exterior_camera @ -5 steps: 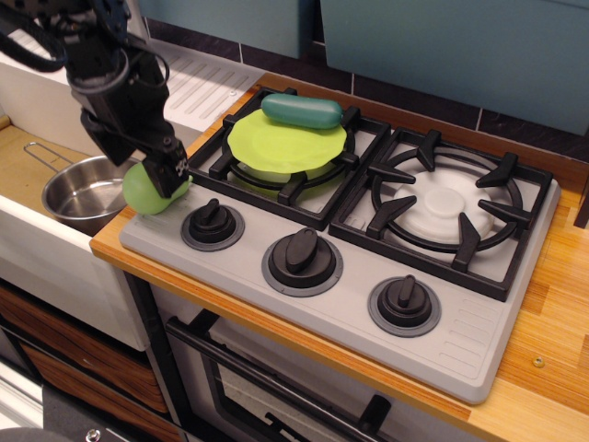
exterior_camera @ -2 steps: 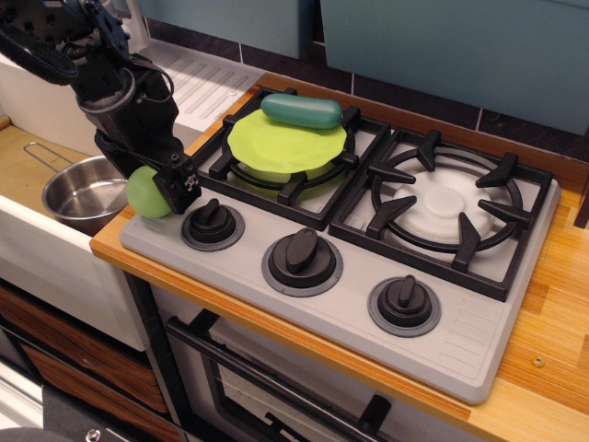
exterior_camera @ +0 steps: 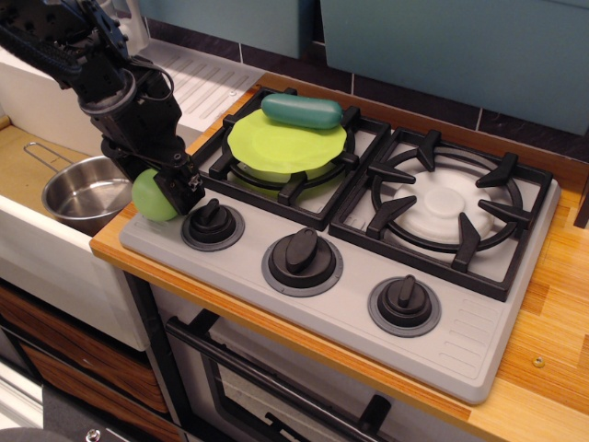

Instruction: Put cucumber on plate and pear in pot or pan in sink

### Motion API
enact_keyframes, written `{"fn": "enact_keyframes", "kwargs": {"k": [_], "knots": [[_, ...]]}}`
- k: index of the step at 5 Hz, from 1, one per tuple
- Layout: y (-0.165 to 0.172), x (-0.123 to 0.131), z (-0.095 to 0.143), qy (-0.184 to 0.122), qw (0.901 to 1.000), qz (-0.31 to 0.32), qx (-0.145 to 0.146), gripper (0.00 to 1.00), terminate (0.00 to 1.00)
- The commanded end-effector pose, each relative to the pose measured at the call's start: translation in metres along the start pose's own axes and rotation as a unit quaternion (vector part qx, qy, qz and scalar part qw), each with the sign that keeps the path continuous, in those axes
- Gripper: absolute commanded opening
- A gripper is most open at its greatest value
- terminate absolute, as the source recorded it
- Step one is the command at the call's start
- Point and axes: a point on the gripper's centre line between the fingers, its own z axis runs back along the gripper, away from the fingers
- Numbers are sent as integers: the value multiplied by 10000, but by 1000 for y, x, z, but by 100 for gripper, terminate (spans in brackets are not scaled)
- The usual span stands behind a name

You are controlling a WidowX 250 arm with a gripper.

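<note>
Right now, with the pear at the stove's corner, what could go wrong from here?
The gripper has the pear between its fingers, but it may roll off the edge and miss the pot. The cucumber overhangs the plate rim and could slide off if bumped.

I'm seeing a shiny steel pot (exterior_camera: 85,192), smooth glossy plastic pear (exterior_camera: 150,196) and cucumber (exterior_camera: 302,110), and a matt wooden bench (exterior_camera: 552,304).
</note>
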Motion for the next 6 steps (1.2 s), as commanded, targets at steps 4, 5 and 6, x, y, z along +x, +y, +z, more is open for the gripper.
{"fn": "enact_keyframes", "kwargs": {"k": [4,5,6], "knots": [[63,8,32,-626,9877,-1290,-615,0,0],[76,2,14,-889,9840,-1407,-641,0,0],[87,-2,4,-1081,9799,-1537,-665,0,0]]}}
